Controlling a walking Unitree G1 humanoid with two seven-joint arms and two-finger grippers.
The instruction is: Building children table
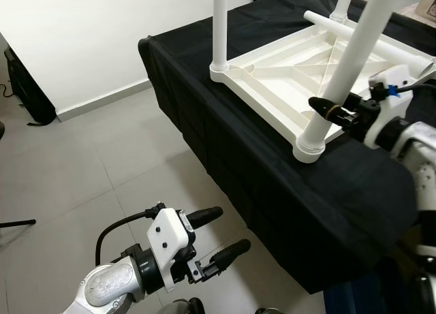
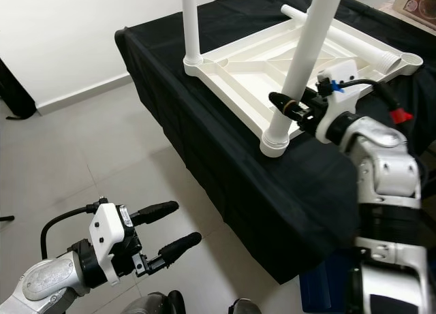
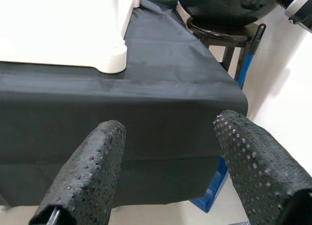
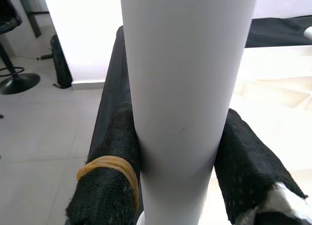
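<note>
Left eye view: a white plastic table top point(image 1: 286, 72) is seen lying upside down on a worktop point(image 1: 238, 150) draped in black cloth. One white leg point(image 1: 344, 72) is seated in the near corner socket, a second leg point(image 1: 219, 28) stands upright in the left corner socket, and a loose leg point(image 1: 371, 41) is laid across the far side of the table top. The right gripper point(image 1: 327, 110) is placed low on the near leg, and its jaws are closed around the tube. The left gripper point(image 1: 218, 236) is held over the grey tiled floor point(image 1: 82, 171), well apart from the worktop, with its jaws spread and nothing between them. A dark bag point(image 1: 27, 89) is propped against the white wall at the far left.

Right eye view: the same layout is shown, with a red fitting point(image 2: 400, 115) visible on the cable beside the right wrist.

Left wrist view: the near corner of the table top point(image 3: 63, 34) is seen above the hanging black cloth, with the two open fingers point(image 3: 83, 181) framing it. A dark stool point(image 3: 224, 34) and a blue box point(image 3: 209, 191) are seen past the worktop's end.

Right wrist view: the white leg point(image 4: 185, 88) is gripped between two black fingers point(image 4: 114, 166), one of which is wrapped with a yellow rubber band point(image 4: 109, 173). No readable writing is found.
</note>
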